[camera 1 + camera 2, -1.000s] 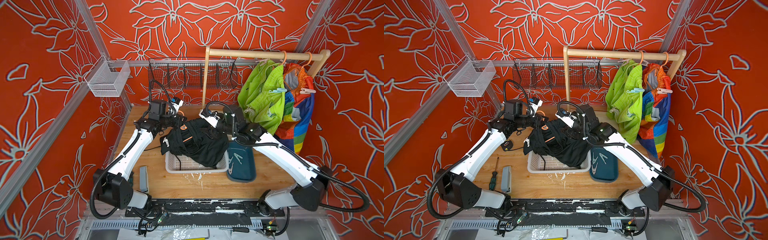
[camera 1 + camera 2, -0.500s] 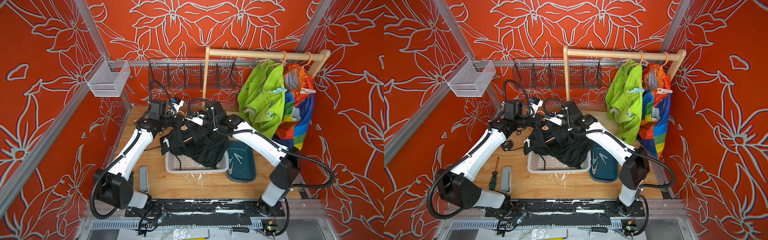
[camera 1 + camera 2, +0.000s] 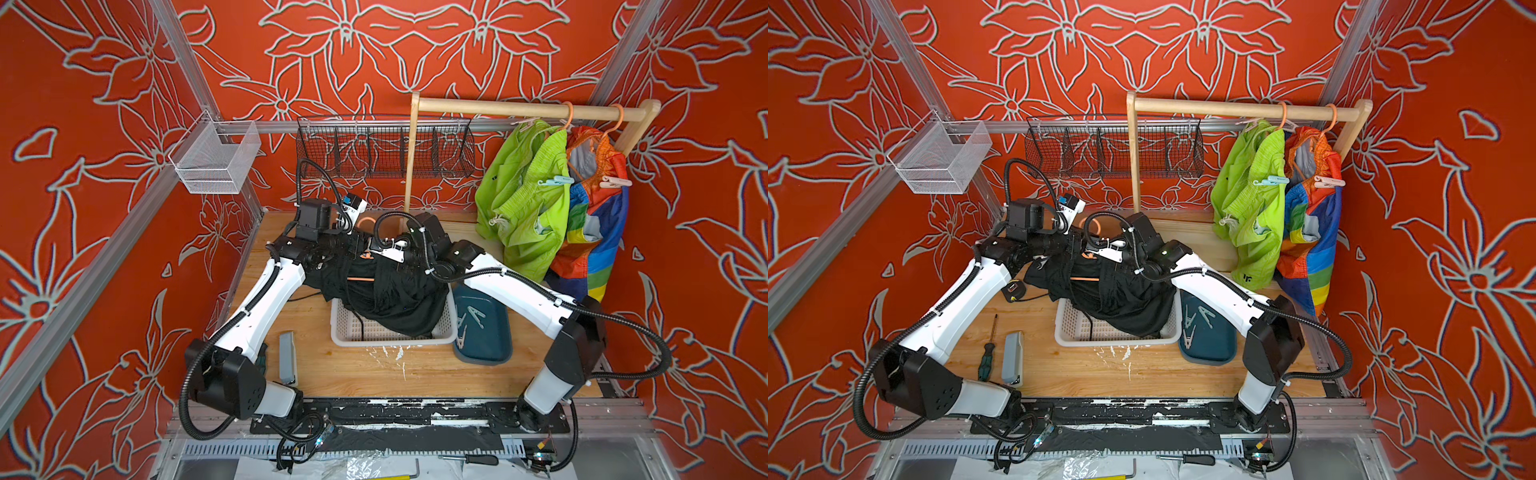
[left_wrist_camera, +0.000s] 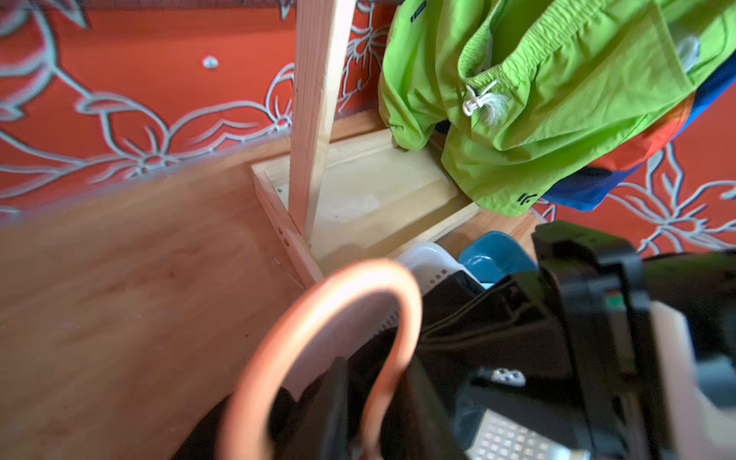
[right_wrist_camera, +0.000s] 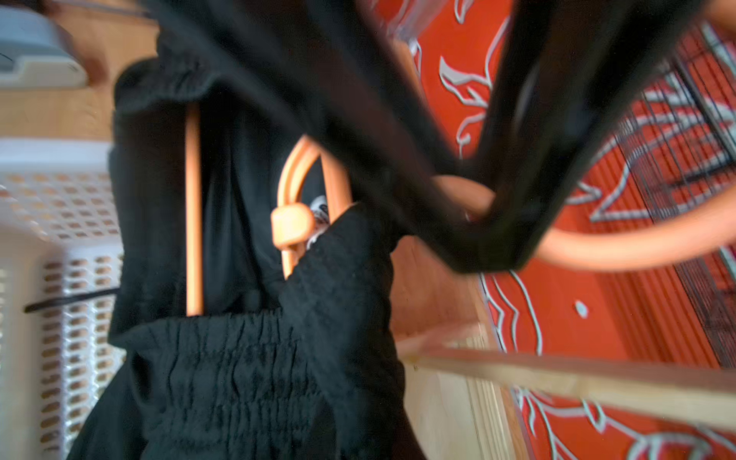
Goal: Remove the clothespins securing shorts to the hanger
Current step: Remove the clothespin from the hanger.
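Overhead, black shorts point(image 3: 399, 299) draped the orange hanger point(image 5: 597, 247), whose hook the right gripper point(image 5: 484, 223) held, jaws closed. The left gripper point(image 4: 376, 378) was slightly open; clothespins point(image 3: 471, 320) lay in the teal tray point(image 3: 486, 353).

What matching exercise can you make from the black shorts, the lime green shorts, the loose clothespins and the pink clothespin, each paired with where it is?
Things:
1. black shorts
2. lime green shorts
3. loose clothespins
4. pink clothespin

Places:
A. lying in the teal tray
B. draped over the white basket
C. hanging under the wooden rail
D. clipped on the rainbow shorts

Pairs: 1-B, 2-C, 3-A, 4-D
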Controlling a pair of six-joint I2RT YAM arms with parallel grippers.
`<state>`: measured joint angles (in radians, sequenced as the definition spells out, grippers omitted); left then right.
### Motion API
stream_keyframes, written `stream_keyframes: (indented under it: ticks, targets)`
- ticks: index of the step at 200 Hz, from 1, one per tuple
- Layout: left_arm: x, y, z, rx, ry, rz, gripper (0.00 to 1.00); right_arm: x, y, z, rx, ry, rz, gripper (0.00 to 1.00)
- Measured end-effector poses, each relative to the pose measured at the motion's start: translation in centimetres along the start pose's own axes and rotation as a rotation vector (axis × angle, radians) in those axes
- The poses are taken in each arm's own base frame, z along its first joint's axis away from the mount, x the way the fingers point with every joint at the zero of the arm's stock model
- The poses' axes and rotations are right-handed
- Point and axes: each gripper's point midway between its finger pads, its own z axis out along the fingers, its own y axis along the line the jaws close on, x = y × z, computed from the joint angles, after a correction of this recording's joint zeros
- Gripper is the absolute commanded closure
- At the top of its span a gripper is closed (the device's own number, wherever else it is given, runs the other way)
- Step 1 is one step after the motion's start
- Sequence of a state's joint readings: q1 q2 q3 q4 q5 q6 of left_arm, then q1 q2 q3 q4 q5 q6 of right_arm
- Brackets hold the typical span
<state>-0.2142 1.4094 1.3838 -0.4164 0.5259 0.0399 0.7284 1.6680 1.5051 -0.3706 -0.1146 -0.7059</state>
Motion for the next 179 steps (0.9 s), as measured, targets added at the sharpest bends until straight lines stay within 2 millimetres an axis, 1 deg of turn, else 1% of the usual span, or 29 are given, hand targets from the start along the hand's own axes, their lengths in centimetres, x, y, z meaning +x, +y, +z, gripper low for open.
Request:
stream_keyframes:
  ticks: [14,26,35,49,79,91,108,135,148,179]
  targets:
    - [-0.9,0.6,-0.9,-0.026,-0.039,-0.008,0.28,1.2,0.0,-0.3,0.018,0.029,0.012,1.0]
    - [-1.5,1.1,-1.6,-0.047,-0.069,-0.011,0.18,2.1,-0.1,-0.5,0.035,0.048,0.019,1.0]
    - [-1.9,1.4,-2.1,-0.058,-0.088,-0.022,0.14,2.6,0.1,-0.7,0.041,0.056,0.024,1.0]
    - [-2.3,2.0,-2.8,-0.079,-0.112,-0.023,0.1,3.1,0.3,-1.0,0.052,0.066,0.032,1.0]
    - [-2.3,3.1,-4.0,-0.122,-0.14,-0.026,0.08,3.6,0.0,-2.1,0.073,0.058,0.075,1.0]
    - [-2.3,3.6,-4.6,-0.134,-0.148,-0.027,0.07,3.8,-0.6,-2.8,0.082,0.04,0.114,1.0]
    - [-2.3,3.7,-5.2,-0.127,-0.157,-0.018,0.07,4.2,-2.1,-4.0,0.105,-0.002,0.192,1.0]
    - [-2.3,3.2,-5.5,-0.103,-0.158,0.008,0.07,5.3,-3.7,-5.5,0.143,-0.044,0.287,1.0]
    - [-2.1,3.0,-5.6,-0.094,-0.155,0.018,0.07,5.6,-3.9,-5.8,0.145,-0.06,0.316,1.0]
    - [-1.9,3.0,-6.1,-0.082,-0.154,0.03,0.1,6.4,-3.0,-6.2,0.117,-0.084,0.372,1.0]
